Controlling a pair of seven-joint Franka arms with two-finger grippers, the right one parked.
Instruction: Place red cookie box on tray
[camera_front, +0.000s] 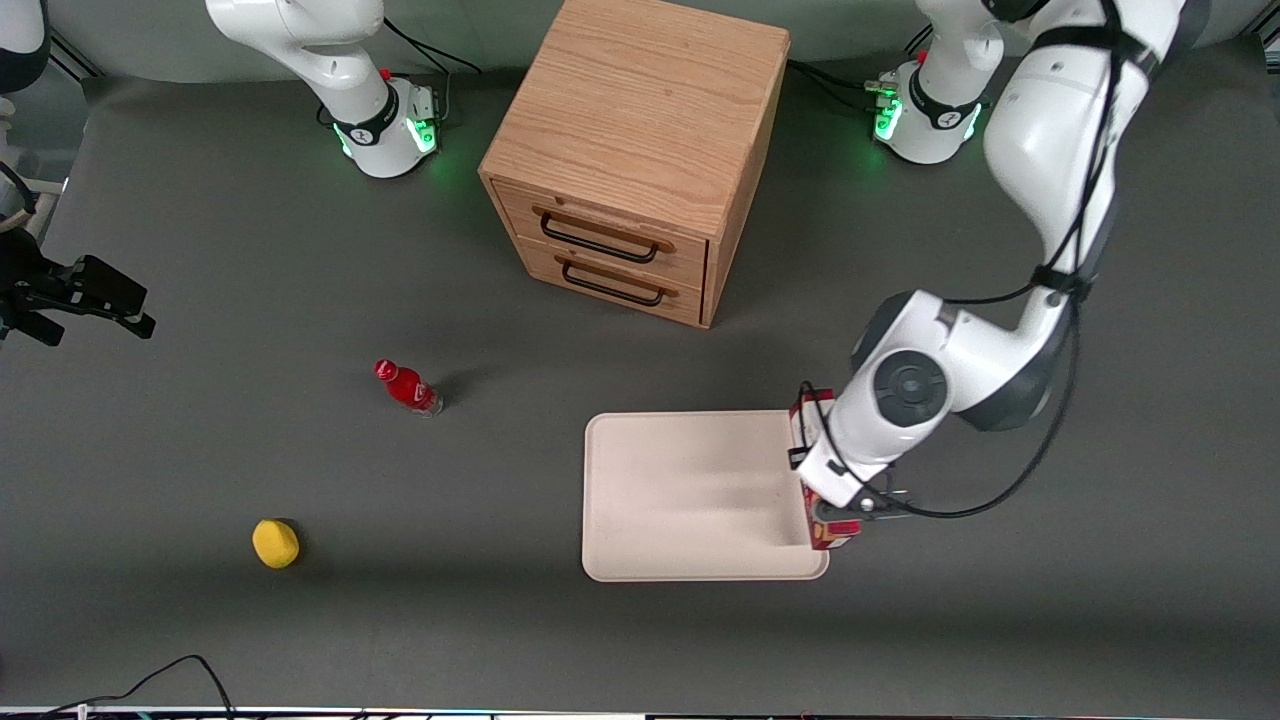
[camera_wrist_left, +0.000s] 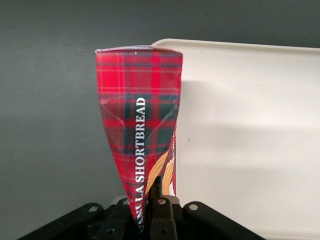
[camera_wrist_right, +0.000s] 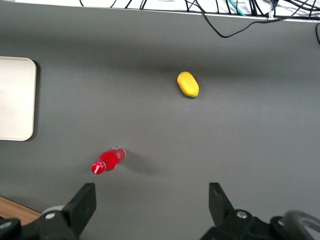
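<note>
Pinching the red cookie box (camera_wrist_left: 140, 135) in my jaws, I hold my gripper (camera_front: 835, 500) over the tray (camera_front: 690, 490) edge toward my end, since the box must end up inside its rim.

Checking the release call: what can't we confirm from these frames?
- Front view: the wrist covers most of the red cookie box and the gripper.
- Left wrist view: whether the box touches the tray or hangs above it is unclear.
- Right wrist view: shows only the tray's corner.
</note>
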